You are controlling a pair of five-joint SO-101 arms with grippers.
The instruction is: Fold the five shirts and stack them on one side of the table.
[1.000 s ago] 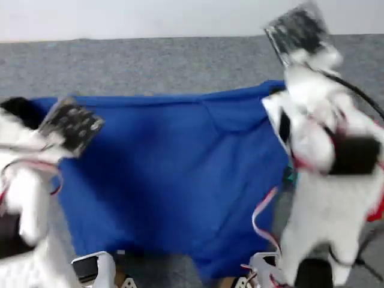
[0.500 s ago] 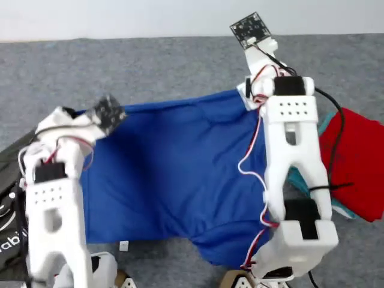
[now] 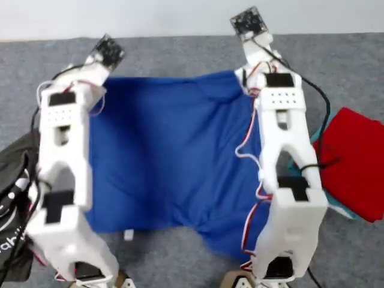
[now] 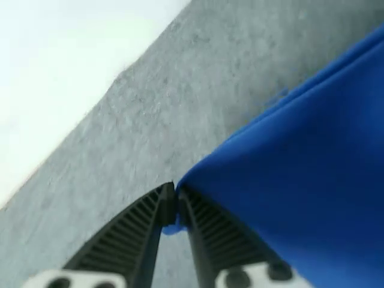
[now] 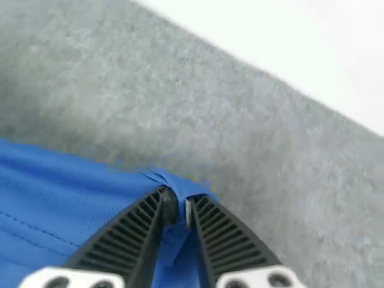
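**Inspector:** High view?
**Observer:** The blue shirt (image 3: 174,162) is held up by its upper corners over the middle of the grey bench (image 3: 180,57). The left arm (image 3: 63,132) stands at the shirt's upper left corner and the right arm (image 3: 285,138) at its upper right. A folded red shirt (image 3: 357,162) lies on teal cloth (image 3: 336,209) at the right edge. Dark cloth (image 3: 12,174) lies at the left edge.
**Inspector:** Left wrist view?
**Observer:** Left jaws clenched on the blue shirt's edge, lower centre of frame.
**Inspector:** Right wrist view?
**Observer:** Right jaws clenched on a corner of the blue shirt, with the bench beyond.
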